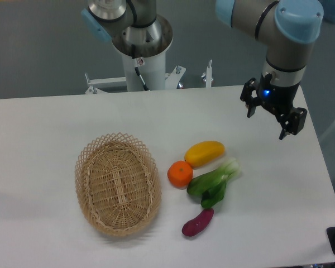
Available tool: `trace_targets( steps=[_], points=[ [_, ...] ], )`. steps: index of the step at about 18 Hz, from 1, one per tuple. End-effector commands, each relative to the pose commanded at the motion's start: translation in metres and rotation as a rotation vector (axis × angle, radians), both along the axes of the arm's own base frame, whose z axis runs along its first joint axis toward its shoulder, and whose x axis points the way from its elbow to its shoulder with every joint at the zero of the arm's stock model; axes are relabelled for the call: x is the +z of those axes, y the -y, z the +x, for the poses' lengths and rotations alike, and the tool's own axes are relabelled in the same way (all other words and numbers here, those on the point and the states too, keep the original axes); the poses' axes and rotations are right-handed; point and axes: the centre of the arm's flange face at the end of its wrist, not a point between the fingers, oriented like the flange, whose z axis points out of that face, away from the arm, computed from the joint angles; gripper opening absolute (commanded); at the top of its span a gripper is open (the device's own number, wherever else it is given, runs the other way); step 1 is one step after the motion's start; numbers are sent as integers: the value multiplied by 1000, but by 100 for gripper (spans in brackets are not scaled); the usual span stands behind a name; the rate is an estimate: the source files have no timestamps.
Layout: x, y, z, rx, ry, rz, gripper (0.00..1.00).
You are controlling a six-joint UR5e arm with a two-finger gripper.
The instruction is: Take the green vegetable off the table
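Hovering with my black two-finger gripper point(272, 119) spread, empty, well apart from the dark-leafed, pale-stalked green vegetable point(213, 182) on the white worktop point(39, 128). Risk: round orange fruit point(180, 173) and purple eggplant point(197, 222) crowd it; fingers could clip them.

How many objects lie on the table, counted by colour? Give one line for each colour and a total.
Yellow: 1, the mango-shaped fruit
Orange: 1, the orange
Green: 1, the green vegetable
Purple: 1, the eggplant
Tan: 1, the wicker basket
Total: 5
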Motion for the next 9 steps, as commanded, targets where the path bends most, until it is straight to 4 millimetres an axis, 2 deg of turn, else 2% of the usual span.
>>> trace_targets(
  steps=[9],
  points=[
    [-4,-3,2,12,5,9,100]
  ],
)
